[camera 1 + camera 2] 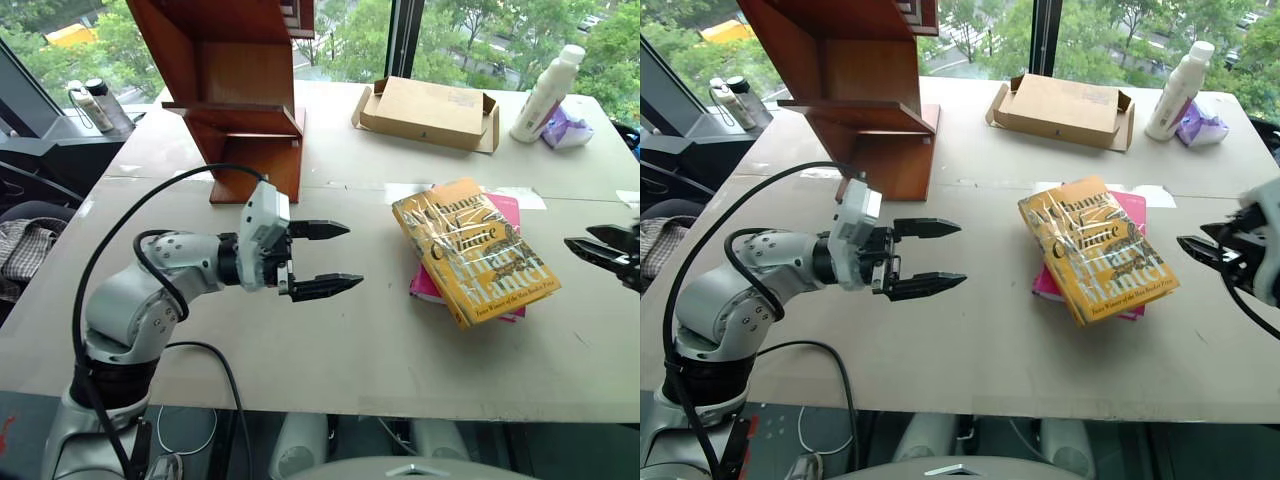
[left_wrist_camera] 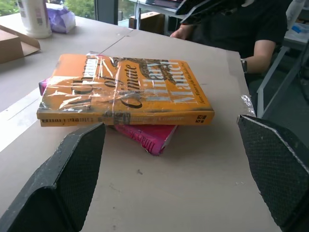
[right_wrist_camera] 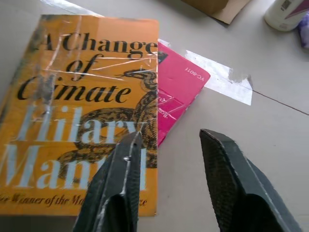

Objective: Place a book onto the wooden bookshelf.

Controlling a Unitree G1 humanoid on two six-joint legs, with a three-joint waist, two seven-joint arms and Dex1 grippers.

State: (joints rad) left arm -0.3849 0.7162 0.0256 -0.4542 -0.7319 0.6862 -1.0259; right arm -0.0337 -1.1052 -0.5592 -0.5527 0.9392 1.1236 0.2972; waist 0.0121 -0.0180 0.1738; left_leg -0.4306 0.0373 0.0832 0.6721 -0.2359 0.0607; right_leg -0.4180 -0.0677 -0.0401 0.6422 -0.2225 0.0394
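Currently the book [image 1: 474,250] lies flat on a pink book [image 1: 506,218] on the table [image 1: 350,340], well apart from the wooden bookshelf [image 1: 240,90]. Left gripper [image 1: 325,259] gapes wide, empty; right gripper [image 3: 169,164] is narrower, empty. Best to clamp the yellow spine only, leaving pink behind.

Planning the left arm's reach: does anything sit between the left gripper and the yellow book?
Nothing visible does. Bare table lies between the open left gripper and the book, which rests on a pink book.
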